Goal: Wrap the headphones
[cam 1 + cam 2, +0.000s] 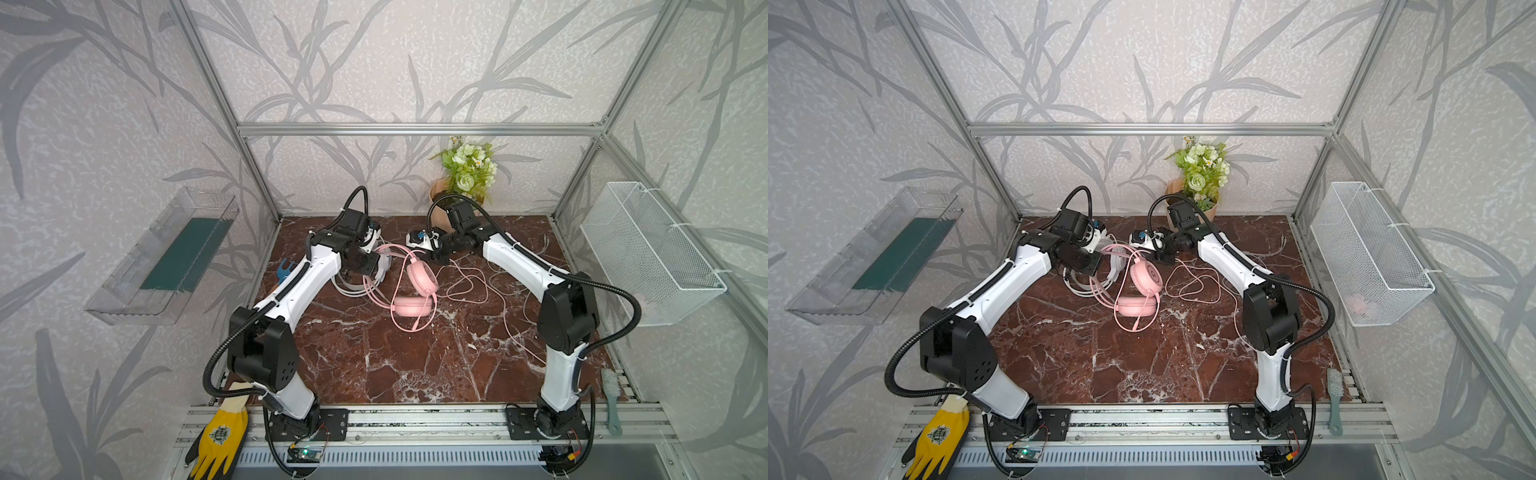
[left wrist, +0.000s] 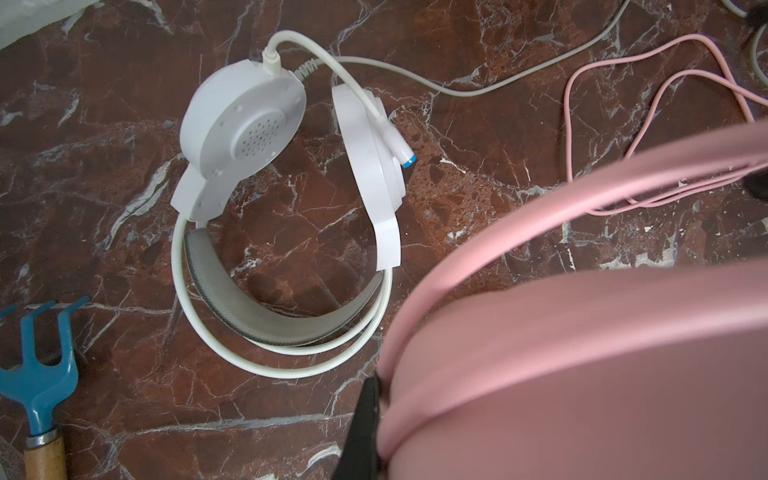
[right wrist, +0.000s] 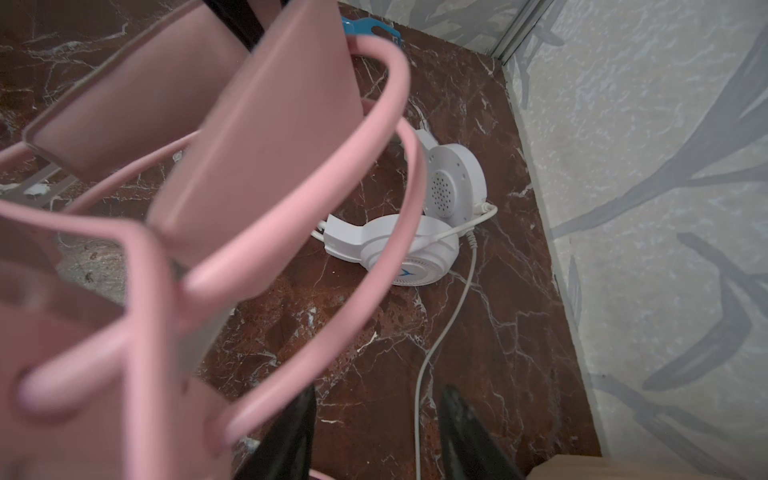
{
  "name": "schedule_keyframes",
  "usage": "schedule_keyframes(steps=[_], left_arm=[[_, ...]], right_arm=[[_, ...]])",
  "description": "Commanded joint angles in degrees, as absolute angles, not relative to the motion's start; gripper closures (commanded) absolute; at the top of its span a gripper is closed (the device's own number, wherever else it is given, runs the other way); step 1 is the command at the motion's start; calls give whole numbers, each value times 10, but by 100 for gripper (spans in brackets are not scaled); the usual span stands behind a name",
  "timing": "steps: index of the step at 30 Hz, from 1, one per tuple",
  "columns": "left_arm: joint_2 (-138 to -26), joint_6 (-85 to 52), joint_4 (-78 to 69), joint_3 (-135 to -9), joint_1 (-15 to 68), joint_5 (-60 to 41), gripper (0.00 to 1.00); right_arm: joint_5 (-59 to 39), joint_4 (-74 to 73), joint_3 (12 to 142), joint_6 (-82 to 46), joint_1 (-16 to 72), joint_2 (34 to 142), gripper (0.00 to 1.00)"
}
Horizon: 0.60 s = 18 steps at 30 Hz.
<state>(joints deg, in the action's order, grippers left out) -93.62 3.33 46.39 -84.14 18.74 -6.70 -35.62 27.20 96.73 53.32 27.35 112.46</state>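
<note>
Top views: red-brown marble tabletop (image 1: pixel 415 365) with the left arm (image 1: pixel 299 282) and right arm (image 1: pixel 523 262) reaching toward its rear centre. The pink headset (image 1: pixel 422 276) sits between the two grippers, its earcups held up above the marble and its double headband raised toward the left side. The white headset (image 2: pixel 245 124) lies flat on the marble just beside it, under the left arm's wrist, untouched by either gripper. Left gripper (image 1: pixel 376 249): fingers (image 3: pixel 237 20) closed on the pink headband, as the left wrist view shows. Right gripper (image 3: pixel 379 390): fingers parted with nothing between them and the pink band just beside one finger. The pink cable (image 1: pixel 465 286) lies in loose loops on the marble ahead of the right arm. The white cable (image 3: pixel 440 332) trails from the white earcup across the marble. A blue hand rake (image 2: pixel 41 374) rests near the white headset at the table's left edge.
</note>
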Motion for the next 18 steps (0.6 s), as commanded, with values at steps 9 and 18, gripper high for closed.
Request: schedule_keyframes(steps=[9, 18], left_arm=[[-919, 0, 436, -844, 181, -112, 100], [-929, -11, 438, -846, 172, -131, 100]], right_arm=[[-458, 270, 958, 473, 250, 1103, 10], [-458, 257, 910, 445, 234, 1060, 1]])
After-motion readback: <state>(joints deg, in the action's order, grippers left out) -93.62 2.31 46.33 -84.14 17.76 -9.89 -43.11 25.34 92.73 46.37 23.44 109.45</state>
